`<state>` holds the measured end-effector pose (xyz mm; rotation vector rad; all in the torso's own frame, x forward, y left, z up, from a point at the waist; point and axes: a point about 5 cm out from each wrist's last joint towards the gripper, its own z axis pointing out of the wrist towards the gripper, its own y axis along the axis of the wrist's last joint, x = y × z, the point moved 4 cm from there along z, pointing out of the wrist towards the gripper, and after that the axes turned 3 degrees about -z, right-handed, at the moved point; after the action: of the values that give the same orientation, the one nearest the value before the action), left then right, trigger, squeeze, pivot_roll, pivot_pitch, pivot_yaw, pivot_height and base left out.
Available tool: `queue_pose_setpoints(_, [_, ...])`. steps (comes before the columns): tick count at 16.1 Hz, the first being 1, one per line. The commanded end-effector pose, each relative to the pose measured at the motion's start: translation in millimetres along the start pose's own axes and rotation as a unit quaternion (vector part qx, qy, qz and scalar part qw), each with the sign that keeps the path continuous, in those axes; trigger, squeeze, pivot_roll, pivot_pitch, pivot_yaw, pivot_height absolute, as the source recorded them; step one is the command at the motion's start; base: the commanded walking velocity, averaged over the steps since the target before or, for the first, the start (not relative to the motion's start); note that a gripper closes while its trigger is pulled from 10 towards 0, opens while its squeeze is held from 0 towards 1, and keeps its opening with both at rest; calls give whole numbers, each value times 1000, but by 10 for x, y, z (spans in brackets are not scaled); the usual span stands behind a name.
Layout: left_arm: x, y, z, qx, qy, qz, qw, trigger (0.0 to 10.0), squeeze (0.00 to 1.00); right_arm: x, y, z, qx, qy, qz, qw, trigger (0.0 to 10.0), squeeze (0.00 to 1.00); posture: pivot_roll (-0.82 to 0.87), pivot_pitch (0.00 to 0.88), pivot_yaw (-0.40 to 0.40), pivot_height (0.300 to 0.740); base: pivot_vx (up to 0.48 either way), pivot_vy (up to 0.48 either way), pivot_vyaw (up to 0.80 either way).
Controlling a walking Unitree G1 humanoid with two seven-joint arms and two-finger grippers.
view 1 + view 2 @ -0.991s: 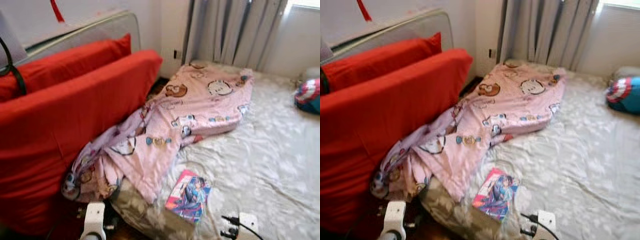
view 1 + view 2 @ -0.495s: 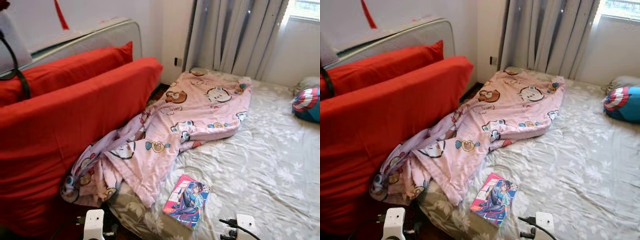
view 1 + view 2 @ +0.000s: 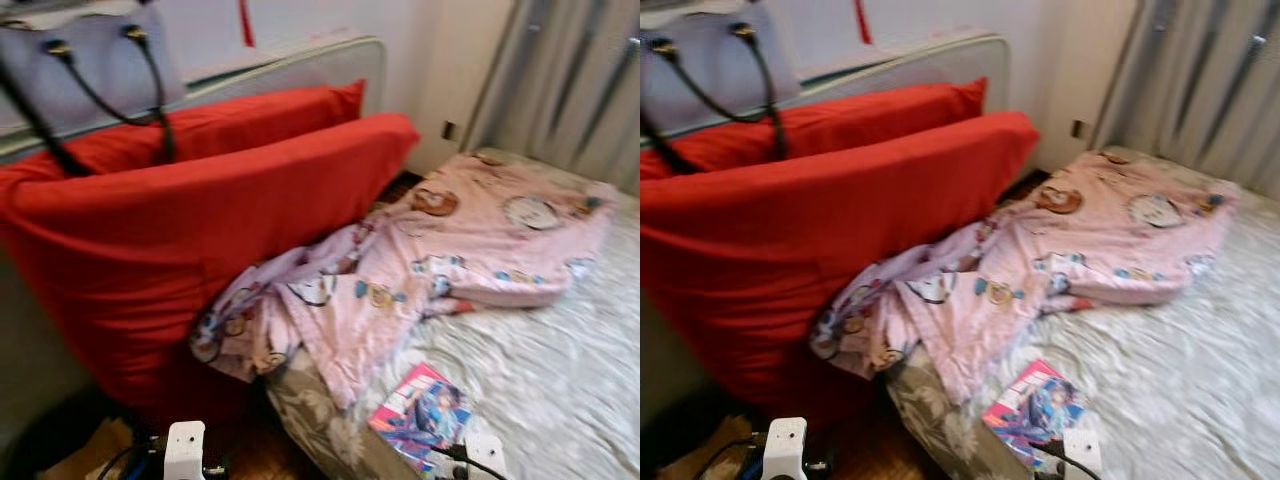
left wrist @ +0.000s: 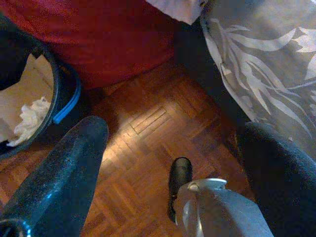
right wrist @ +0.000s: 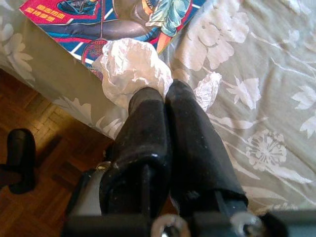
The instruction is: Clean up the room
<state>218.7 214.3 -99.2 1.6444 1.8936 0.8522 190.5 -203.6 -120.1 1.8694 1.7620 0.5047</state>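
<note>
My right gripper (image 5: 160, 96) is shut on a crumpled white tissue (image 5: 131, 66), held just over the near edge of the bed beside a colourful comic book (image 5: 98, 15) (image 3: 420, 415). My left gripper (image 4: 173, 129) hangs open and holds nothing, above the parquet floor (image 4: 143, 128) between the bed and the red cushions. Close to it stands a dark bin (image 4: 63, 96) with white crumpled paper (image 4: 30, 112) inside. Both wrists, the left (image 3: 185, 450) and the right (image 3: 482, 455), show at the bottom of the left eye view.
A pink cartoon blanket (image 3: 450, 260) spills off the floral bed sheet (image 3: 560, 350) toward two big red cushions (image 3: 220, 220) leaning against the wall. A lavender handbag (image 3: 80, 60) sits above them. A cardboard box (image 3: 90, 455) lies low left. Grey curtains (image 3: 570, 90) hang behind the bed.
The head camera has swung to the left, bringing the handbag and the floor corner into view and blurring the picture. The blanket, book and cushions lie as before.
</note>
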Motion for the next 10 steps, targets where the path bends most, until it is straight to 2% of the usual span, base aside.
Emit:
queue_pose_setpoints(1, [2,-25,-1,8,3,-2,1000,10000,0,-3,-5,1,3,0,2,1000,10000,0,-27,0,-48,740,0,0,800])
queue_pose_setpoints(8, [22,-59,-8,15,9,-5,1000,10000,0,9,12,6,3,2,-2,1000,10000,0,-24,0,-53,740,0,0,800])
queue_pose_setpoints(10, [24,-62,-9,15,9,-5,1000,10000,0,10,7,6,4,1,0,1000,10000,0,-24,0,-52,740,0,0,213])
